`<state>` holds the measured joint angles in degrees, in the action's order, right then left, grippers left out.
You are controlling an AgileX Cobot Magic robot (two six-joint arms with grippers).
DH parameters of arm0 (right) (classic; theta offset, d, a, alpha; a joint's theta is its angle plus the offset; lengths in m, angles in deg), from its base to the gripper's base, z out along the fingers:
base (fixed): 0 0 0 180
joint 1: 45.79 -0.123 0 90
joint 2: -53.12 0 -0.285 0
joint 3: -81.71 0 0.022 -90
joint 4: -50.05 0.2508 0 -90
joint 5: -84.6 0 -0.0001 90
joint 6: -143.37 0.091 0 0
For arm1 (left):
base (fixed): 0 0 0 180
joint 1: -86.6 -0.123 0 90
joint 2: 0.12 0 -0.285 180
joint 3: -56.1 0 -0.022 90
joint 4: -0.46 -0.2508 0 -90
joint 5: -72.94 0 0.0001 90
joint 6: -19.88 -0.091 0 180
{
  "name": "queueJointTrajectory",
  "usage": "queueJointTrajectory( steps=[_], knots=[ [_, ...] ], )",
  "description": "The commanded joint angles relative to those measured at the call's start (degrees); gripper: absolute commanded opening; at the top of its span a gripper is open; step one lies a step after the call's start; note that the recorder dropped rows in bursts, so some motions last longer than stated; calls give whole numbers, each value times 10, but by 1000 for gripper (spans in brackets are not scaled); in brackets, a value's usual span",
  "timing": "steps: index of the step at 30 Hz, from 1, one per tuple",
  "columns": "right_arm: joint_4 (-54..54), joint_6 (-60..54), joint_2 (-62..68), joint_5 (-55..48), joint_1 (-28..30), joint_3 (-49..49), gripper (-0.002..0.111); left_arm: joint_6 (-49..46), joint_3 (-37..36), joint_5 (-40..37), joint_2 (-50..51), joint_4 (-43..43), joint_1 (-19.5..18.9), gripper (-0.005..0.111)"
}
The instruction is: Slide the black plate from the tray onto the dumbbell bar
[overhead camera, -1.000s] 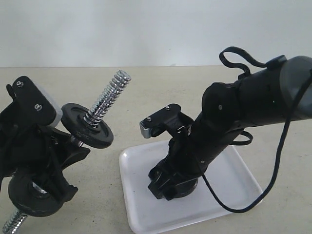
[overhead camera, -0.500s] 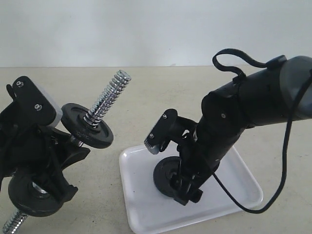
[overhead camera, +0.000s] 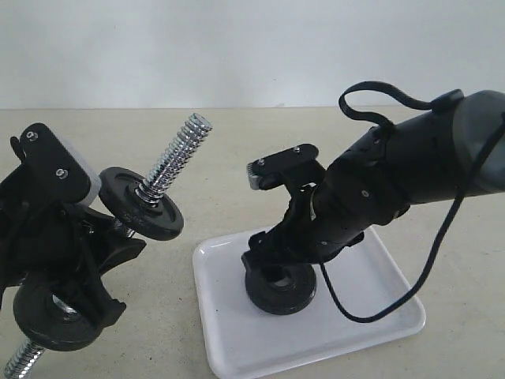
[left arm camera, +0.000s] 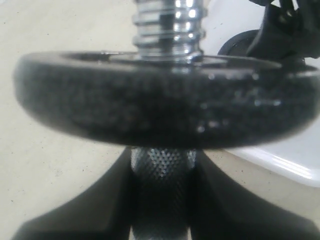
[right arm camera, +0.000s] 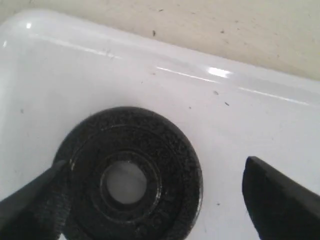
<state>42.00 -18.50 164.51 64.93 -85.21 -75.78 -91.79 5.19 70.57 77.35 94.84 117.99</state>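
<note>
the left claw (left arm camera: 162, 210) is clenched on the knurled middle of the short chrome steel dumbbell bar (left arm camera: 169, 22). a small round black disc (left arm camera: 160, 107) sits on the rod just beyond its fingers, and the threaded end tilts up past that. the right claw (right arm camera: 155, 167), released, straddles the flat round black cast-iron plate (right arm camera: 172, 145), which lies directly beneath it in the shallow white plastic tray (right arm camera: 260, 115). one finger (right arm camera: 30, 200) sits at the plate's rim, the other stands clear. beige worktop (overhead camera: 237, 158) stretches beyond both claws.
</note>
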Motion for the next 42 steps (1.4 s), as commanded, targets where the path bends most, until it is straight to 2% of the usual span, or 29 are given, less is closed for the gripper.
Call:
queueJointTrajectory(
  steps=[1,10,16,21,32,42],
  knots=[
    [1,63,0,-1,-2,-3,81,13,30,-6,-30,7,0,4],
    [1,-104,0,-45,-5,-3,82,13,30,-6,-30,7,0,4],
    [6,-123,8,-37,-35,-8,105,13,30,-7,-30,7,0,4],
    [14,-121,39,-22,-55,-25,105,13,30,-9,-30,7,0,4],
    [-10,-121,88,-31,-56,-32,105,13,30,-10,-30,7,0,4],
    [-46,-120,88,-118,-57,-64,105,13,30,-10,-30,7,0,4]
  ],
)
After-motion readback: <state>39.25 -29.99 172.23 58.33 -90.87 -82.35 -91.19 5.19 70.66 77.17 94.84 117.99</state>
